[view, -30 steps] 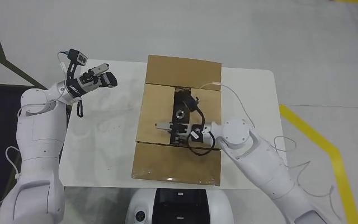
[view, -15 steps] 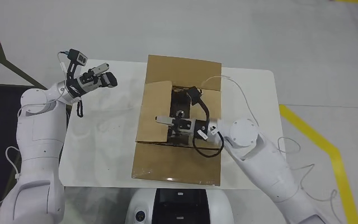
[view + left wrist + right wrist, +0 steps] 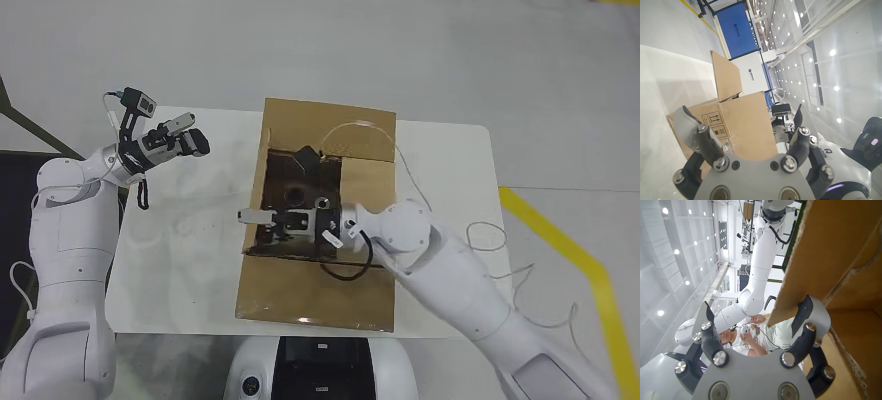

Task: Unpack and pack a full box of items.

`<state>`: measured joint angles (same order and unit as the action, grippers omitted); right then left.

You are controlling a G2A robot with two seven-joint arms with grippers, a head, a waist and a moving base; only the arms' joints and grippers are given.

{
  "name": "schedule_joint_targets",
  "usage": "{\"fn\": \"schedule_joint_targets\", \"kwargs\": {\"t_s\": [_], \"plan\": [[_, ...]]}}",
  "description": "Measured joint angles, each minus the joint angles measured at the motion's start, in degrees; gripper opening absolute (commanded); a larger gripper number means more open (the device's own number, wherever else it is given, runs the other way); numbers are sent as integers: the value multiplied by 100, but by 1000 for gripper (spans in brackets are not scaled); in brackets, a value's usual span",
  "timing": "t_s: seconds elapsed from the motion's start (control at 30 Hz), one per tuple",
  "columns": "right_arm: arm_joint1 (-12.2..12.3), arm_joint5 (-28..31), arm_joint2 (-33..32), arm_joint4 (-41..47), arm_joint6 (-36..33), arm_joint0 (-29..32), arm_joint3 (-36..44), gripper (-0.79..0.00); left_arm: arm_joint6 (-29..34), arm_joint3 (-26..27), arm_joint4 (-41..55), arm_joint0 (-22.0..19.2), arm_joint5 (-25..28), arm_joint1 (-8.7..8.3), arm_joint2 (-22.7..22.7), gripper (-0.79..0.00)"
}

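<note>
Unpacking looks barely begun: right pincer [image 3: 755, 306], fingers apart, straddles the raised side flap [image 3: 810, 256] of the cardboard box [image 3: 315, 290], which likely needs folding outward next; left pincer [image 3: 742, 115], also apart, hangs well clear of the box.

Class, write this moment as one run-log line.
box: on table, top partly open | right tool: open, astride flap edge | left tool: open, empty, clear of box
</note>
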<state>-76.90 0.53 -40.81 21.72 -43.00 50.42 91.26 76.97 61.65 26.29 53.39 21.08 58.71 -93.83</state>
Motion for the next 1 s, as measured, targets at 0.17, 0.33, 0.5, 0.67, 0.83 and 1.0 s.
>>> {"fn": "schedule_joint_targets", "kwargs": {"t_s": [0.17,0.33,0.5,0.67,0.83,1.0], "plan": [[-223,168,399,99,184,-286,-359,0,-325,260,71,70,-175,-16,-81,0],[-407,272,652,157,321,-455,-661,0,-592,631,329,147,-402,-63,-279,0],[-563,302,849,151,420,-560,-877,0,-585,913,556,170,-606,-94,-336,0],[-727,330,1059,76,484,-648,-1102,0,-463,1129,693,192,-765,-102,-194,0],[-861,383,1158,57,485,-705,-1319,0,-251,1204,652,242,-855,-115,-6,0],[-924,437,1141,1,463,-683,-1380,0,-242,1121,359,318,-812,-128,198,0]]}}
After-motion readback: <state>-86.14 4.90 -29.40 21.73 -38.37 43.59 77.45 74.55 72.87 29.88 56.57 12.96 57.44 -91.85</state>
